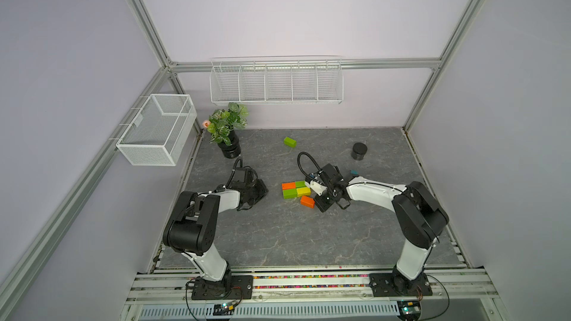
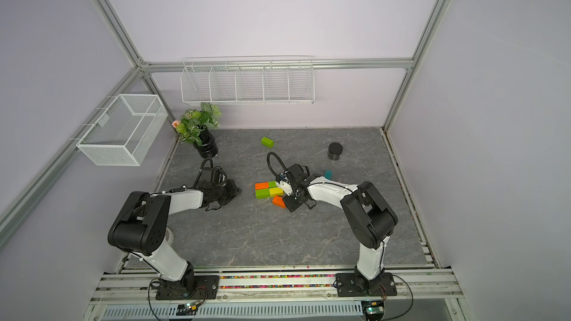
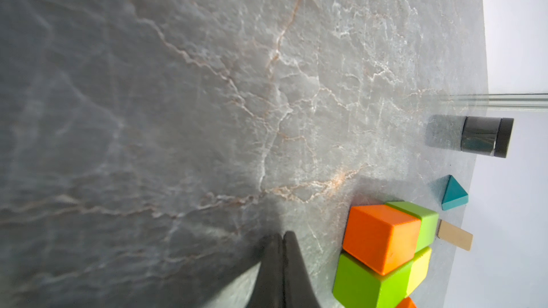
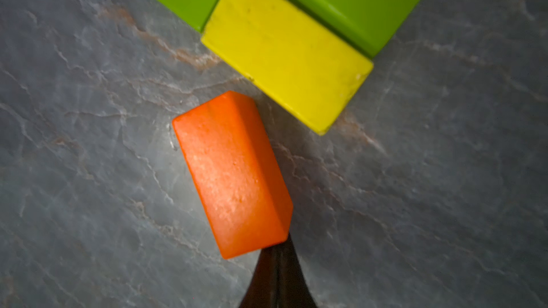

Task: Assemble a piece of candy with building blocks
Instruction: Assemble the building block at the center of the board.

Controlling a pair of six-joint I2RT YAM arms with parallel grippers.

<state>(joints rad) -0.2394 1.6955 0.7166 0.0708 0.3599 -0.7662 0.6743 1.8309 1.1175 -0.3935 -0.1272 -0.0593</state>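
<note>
Six bricks (image 1: 303, 192) (three green, two orange, one yellow), two triangles (image 3: 453, 195).

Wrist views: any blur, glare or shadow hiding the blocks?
Left wrist: table soft near the lens, joined bricks crisp, black jar glossy. Right wrist: loose orange brick sharp with a bright highlight on top, corners of the picture dim, green brick cropped by the edge.

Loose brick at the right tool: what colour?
The brick is orange; clearest in the right wrist view.
</note>
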